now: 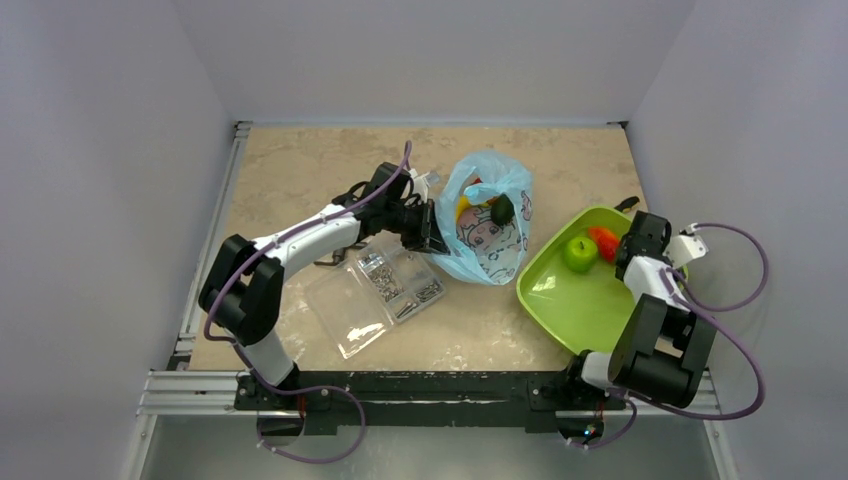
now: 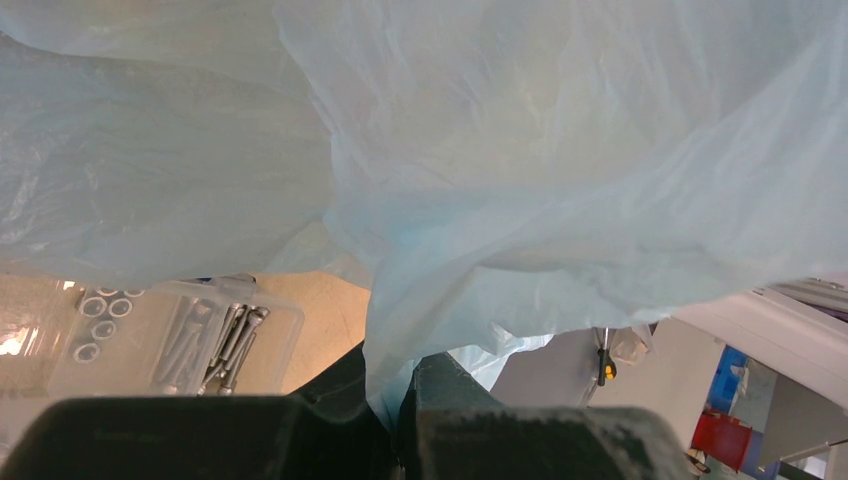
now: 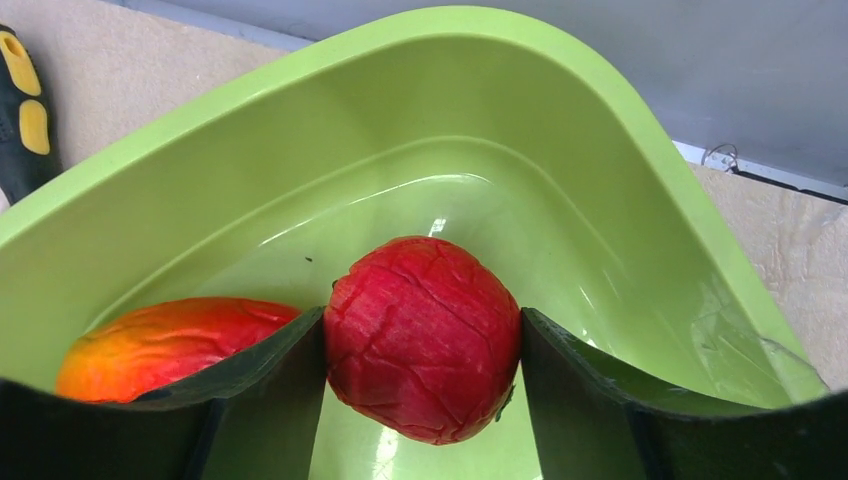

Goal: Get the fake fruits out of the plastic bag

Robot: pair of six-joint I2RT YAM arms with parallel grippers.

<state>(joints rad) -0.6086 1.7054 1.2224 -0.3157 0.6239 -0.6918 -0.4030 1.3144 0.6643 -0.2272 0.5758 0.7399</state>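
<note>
Closest to the lens, the right pincer (image 3: 422, 345) pinches a red fruit (image 3: 420, 290) on both flanks, low inside the lime-green tray (image 1: 565, 315), which lies just right of the plastic bag (image 1: 487, 240). Spread those fingers only once the fruit is near the tray floor. That way it should settle beside the orange-red piece (image 3: 165, 345) and the green apple (image 1: 578, 253) rather than bounce out.

Your left pincer (image 1: 436, 232) is pressed together on the bag's left rim, with thin blue film caught between its fingers. Hold that grip and lift a little, so the mouth gapes toward the right arm. Inside the bag a dark green fruit (image 1: 502, 210), a yellow one (image 1: 462, 208) and a red piece (image 1: 476, 186) are left to fetch. Your best bet looks like the dark green fruit, since it seems to lie uppermost. Watch that the film does not drag along when a fruit comes up.

Plain pale walls (image 1: 400, 50) close the room behind and to either side of the bag. The mottled beige surface (image 1: 300, 180) carries the bag, and a clear compartment box (image 1: 385, 290) holding screws (image 1: 398, 282) sits just to its near left.
</note>
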